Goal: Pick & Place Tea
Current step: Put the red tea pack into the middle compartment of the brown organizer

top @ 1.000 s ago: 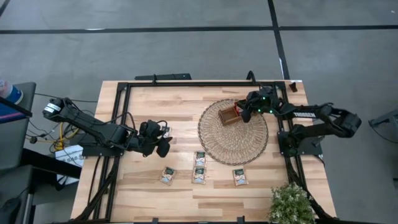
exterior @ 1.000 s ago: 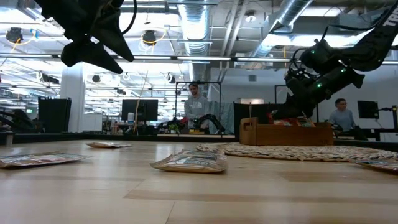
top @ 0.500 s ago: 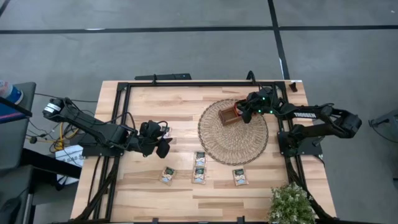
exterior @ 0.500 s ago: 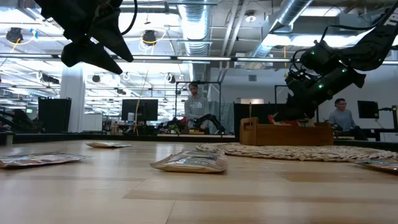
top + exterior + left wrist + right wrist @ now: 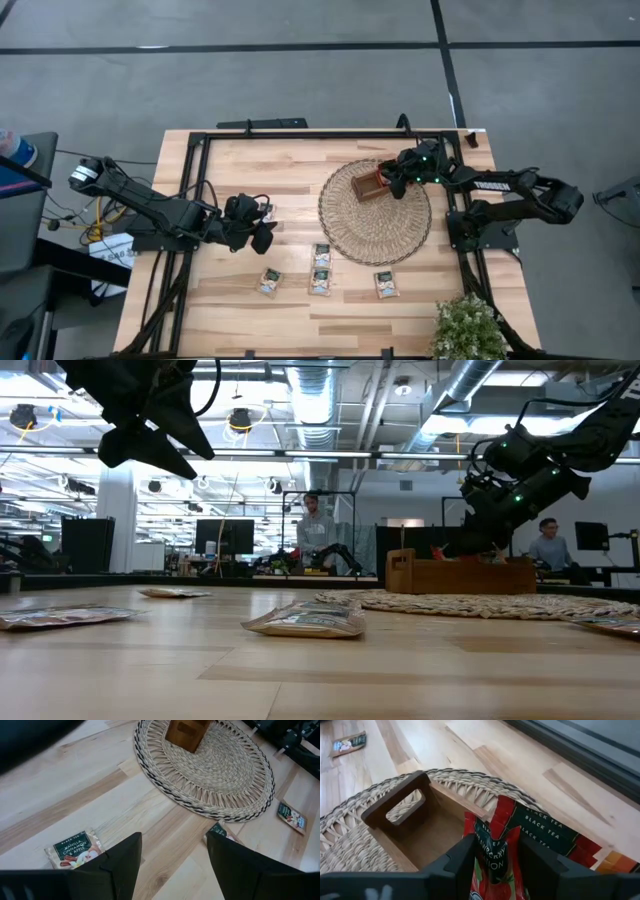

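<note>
Right gripper (image 5: 392, 184) hovered over the wooden tray (image 5: 369, 184), which sat on the far part of the round woven mat (image 5: 375, 212). In the right wrist view a red sachet (image 5: 496, 862) stood upright between the two dark fingers (image 5: 457, 865), its lower part inside the tray. Jaws stood parted; whether they touched the packet could not be told. Just behind it more red sachets (image 5: 540, 831) leaned in the tray, printed "BLACK TEA" on a dark green band (the lettering on the front packet only partly legible).

Left gripper (image 5: 262, 236) hung above the table (image 5: 250, 160) left of the mat, jaws spread, nothing between them.

Four pale sachets lay flat on the table near the front edge: one (image 5: 270, 282) at left, two stacked near and far in the middle (image 5: 320, 283) (image 5: 322, 255), the farther one touching the mat's rim, and one (image 5: 387, 285) at right. In the left wrist view one (image 5: 74, 851) read "VANILLA CINNAMON APPLE", dark green label, pale lower half with a small picture.

A potted plant (image 5: 468, 328) stood at the table's near right corner.
</note>
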Controlling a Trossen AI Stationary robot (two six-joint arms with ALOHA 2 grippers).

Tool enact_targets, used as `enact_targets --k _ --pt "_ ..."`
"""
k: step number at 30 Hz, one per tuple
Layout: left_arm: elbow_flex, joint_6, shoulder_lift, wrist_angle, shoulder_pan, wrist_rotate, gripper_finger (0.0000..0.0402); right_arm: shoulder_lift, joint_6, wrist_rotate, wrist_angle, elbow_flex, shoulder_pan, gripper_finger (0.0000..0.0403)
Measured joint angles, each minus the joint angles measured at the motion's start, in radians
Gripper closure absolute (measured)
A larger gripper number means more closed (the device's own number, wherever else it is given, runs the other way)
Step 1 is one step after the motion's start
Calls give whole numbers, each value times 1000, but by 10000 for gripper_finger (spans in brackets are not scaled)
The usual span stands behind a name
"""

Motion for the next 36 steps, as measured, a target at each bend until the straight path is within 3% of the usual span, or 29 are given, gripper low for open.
enact_targets --k 9,16,25,36 --pt "0 0 0 0 0 0 184 0 0 18 -14 0 0 266" --pt "0 0 0 0 0 0 184 -1 32 14 -54 6 0 236" --pt "0 0 0 0 0 0 184 -1 0 15 -235 105 0 184" --pt "0 18 0 0 0 0 184 0 -50 18 -489 211 1 184"
